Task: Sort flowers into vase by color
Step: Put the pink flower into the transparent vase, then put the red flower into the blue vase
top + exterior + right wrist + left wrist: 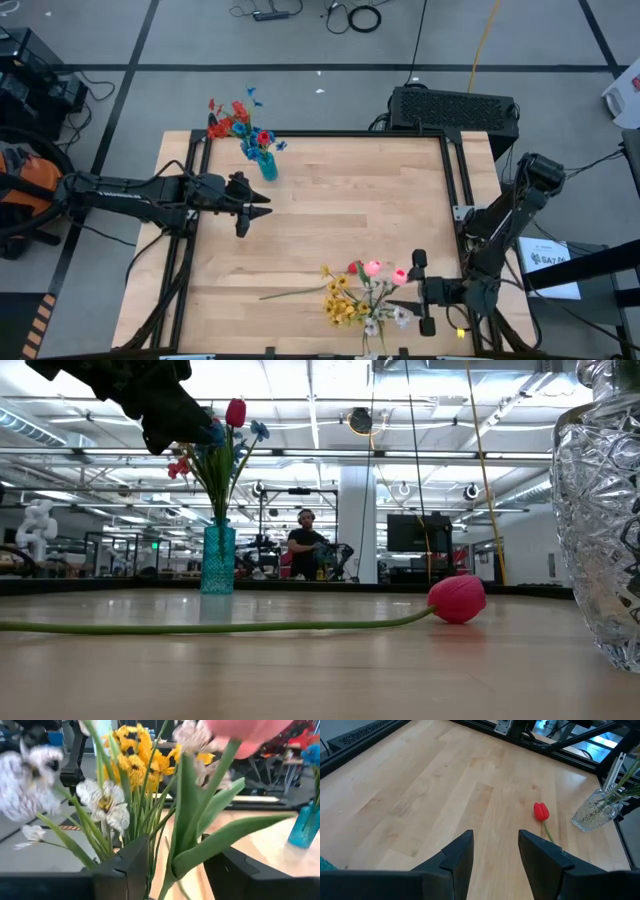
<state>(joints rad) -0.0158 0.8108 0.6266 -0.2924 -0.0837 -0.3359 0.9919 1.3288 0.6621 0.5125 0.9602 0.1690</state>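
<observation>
Right gripper (412,292) at the bench's near edge, fingers spread around green stems of yellow, white and pink artificial flowers (358,297) in a clear cut-glass vase (603,510). Left gripper (252,207) open and empty, hovering over the pale wooden bench (350,200) just short of the teal translucent cup (267,166) holding red and blue flowers. Loose red tulip (541,812) lying flat on the wood; beyond, a bright hall with a person (304,544) standing.

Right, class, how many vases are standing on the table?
2. A teal vase stands near the far edge of the table, by the left gripper. A clear glass vase stands at the near edge, at the right gripper.
</observation>
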